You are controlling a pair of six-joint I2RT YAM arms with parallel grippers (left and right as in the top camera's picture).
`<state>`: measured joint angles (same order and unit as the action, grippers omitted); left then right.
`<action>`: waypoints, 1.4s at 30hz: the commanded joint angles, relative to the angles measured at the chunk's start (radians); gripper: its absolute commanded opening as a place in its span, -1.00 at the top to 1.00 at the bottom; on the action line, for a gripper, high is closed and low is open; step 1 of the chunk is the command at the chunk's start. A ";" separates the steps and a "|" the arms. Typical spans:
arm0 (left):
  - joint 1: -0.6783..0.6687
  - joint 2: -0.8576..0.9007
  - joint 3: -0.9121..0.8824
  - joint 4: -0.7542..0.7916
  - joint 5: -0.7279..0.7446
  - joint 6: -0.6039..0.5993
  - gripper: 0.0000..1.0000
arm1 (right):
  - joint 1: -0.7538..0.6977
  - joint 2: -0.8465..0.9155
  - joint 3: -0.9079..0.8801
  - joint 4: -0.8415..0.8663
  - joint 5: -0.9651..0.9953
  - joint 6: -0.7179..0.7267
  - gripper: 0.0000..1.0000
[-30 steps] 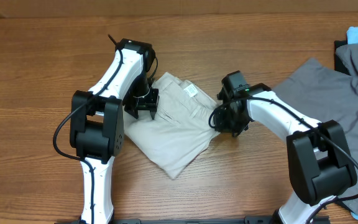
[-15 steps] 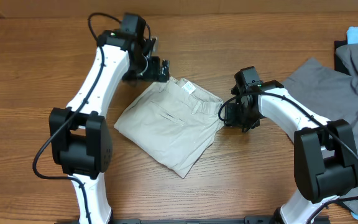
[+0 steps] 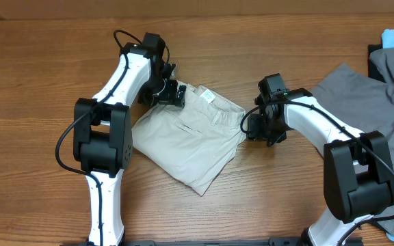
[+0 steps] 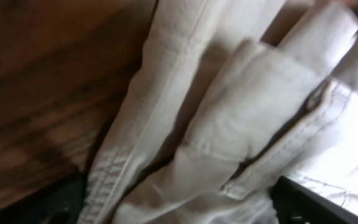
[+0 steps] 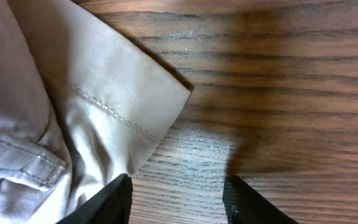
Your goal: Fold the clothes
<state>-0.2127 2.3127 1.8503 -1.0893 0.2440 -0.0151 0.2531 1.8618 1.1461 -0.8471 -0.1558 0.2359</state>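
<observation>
Overhead: beige shorts (image 3: pixel 190 140) lie diagonal between grippers; left gripper (image 3: pixel 172 96) over upper-left corner, right gripper (image 3: pixel 252 128) beside right edge; both spread apart.

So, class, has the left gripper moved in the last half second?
Yes. The left gripper moved down-frame, from beyond the folded beige cotton shorts onto their far corner.

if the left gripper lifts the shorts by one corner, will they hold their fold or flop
Probably flop: the shorts are soft cloth, creased and bunched at the waistband. Likely light, lying thin and flat on the table. Pushed, the loose layers would likely bunch rather than slide.
</observation>
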 commanded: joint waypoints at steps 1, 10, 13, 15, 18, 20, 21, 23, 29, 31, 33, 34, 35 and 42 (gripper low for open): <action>-0.026 0.055 -0.003 -0.027 0.023 0.029 -0.57 | -0.001 0.003 0.027 0.004 0.006 0.004 -0.03; -0.053 0.050 -0.002 -0.097 0.023 0.060 0.92 | -0.001 0.003 0.028 -0.009 0.006 0.004 -0.20; 0.024 0.033 0.001 -0.105 0.023 -0.007 0.92 | -0.028 0.003 0.044 -0.063 0.025 0.004 -0.28; 0.114 0.028 0.003 -0.095 0.023 -0.070 0.92 | -0.062 0.003 0.072 -0.110 0.025 0.004 -0.28; 0.245 0.028 0.005 -0.076 0.024 -0.156 0.91 | -0.111 0.003 0.112 -0.165 0.024 0.004 -0.28; 0.345 0.028 0.005 -0.058 0.058 -0.205 0.91 | -0.130 0.003 0.121 -0.177 0.024 0.004 -0.28; 0.369 0.028 0.005 -0.053 0.070 -0.214 0.92 | -0.137 0.003 0.121 -0.179 0.024 0.003 -0.28; 0.534 0.028 0.005 -0.019 0.143 -0.286 0.92 | -0.147 0.003 0.121 -0.181 0.024 0.004 -0.29; 0.780 0.028 0.005 0.019 0.230 -0.457 0.91 | -0.147 0.003 0.121 -0.180 0.024 0.003 -0.30; 0.845 0.028 0.005 0.021 0.242 -0.491 0.91 | -0.147 0.003 0.121 -0.180 0.024 0.004 -0.30; 0.897 0.028 0.005 0.024 0.255 -0.490 0.92 | -0.147 0.003 0.121 -0.180 0.024 0.004 -0.30; 0.926 0.026 0.005 0.022 0.254 -0.481 0.92 | -0.147 0.003 0.121 -0.180 0.024 0.004 -0.30; 0.945 0.024 0.005 0.019 0.252 -0.471 0.92 | -0.147 0.003 0.121 -0.181 0.024 0.004 -0.30; 1.004 -0.051 0.005 -0.022 0.111 -0.399 0.91 | -0.147 0.003 0.121 -0.180 0.024 0.004 -0.30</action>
<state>0.7845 2.3283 1.8576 -1.0954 0.4362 -0.4530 0.1070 1.8648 1.2446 -1.0313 -0.1375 0.2356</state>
